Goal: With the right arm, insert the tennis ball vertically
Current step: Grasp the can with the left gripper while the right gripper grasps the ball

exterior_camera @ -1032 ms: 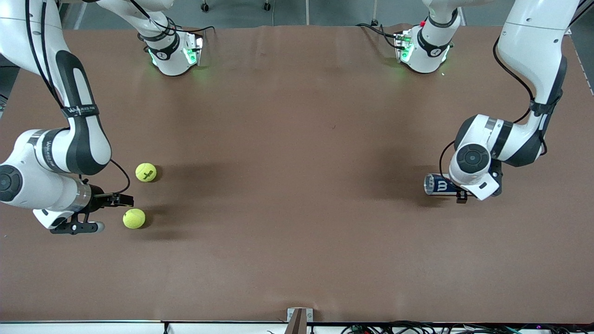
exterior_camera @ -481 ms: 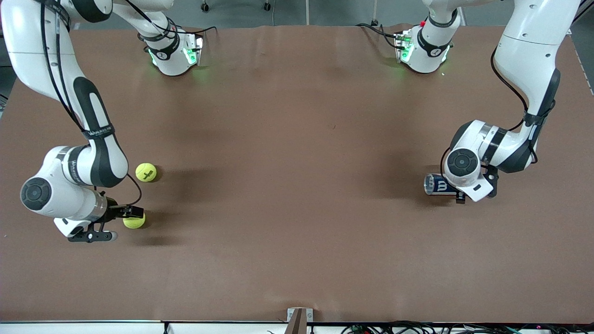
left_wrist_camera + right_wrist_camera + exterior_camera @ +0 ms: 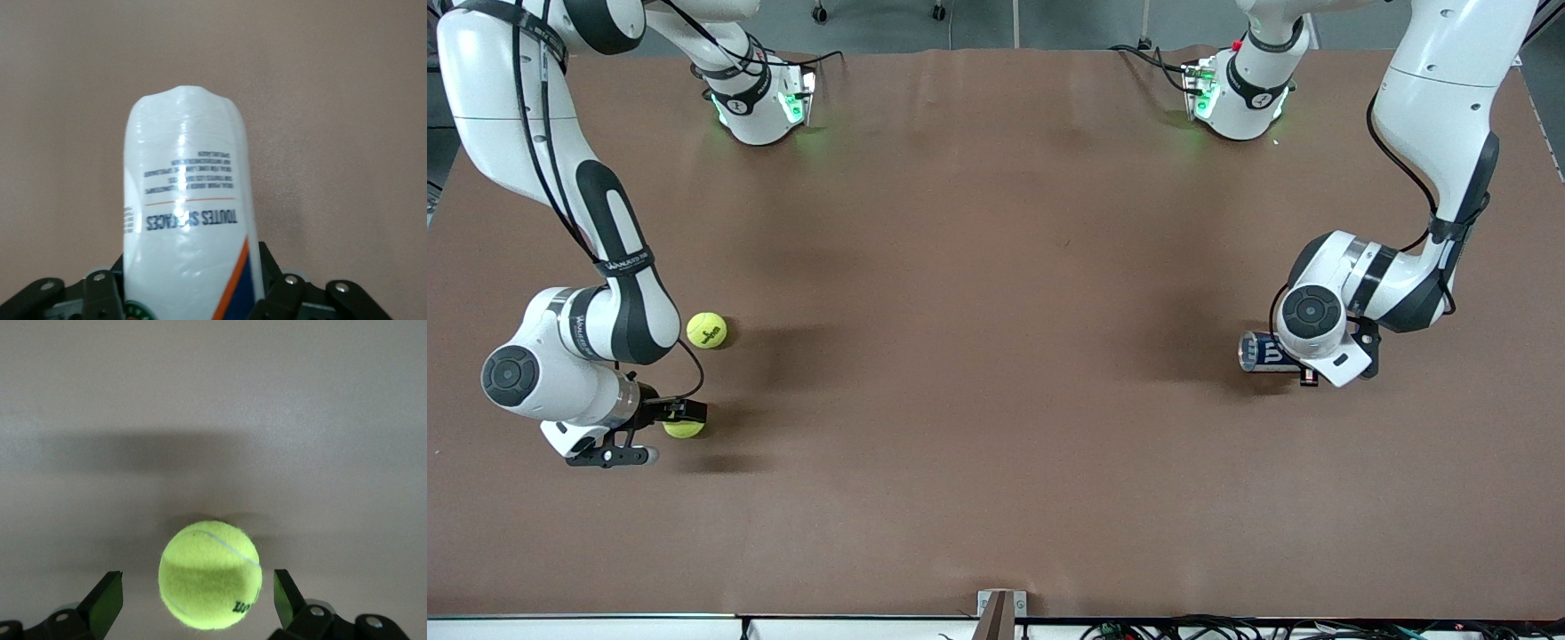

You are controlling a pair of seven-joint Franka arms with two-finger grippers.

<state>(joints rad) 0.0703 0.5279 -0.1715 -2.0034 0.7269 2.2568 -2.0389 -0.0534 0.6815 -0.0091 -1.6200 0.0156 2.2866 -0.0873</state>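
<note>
Ball (image 3: 210, 575) near right arm's table end sits between spread right gripper (image 3: 199, 600) fingers: light, fuzzy, springy, so pinch across its middle; left gripper (image 3: 1303, 373) is clamped on lying can (image 3: 187, 207).

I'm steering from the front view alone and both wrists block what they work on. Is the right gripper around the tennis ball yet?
Observer: In the right wrist view, the right gripper is open, a finger on each side of the tennis ball, with a gap at both.
Operator: And the left one?
Observer: The left gripper is shut on the ball can; the left wrist view shows it clamped near one end.
Operator: Is the can upright?
Observer: No, it lies on its side on the table.
</note>
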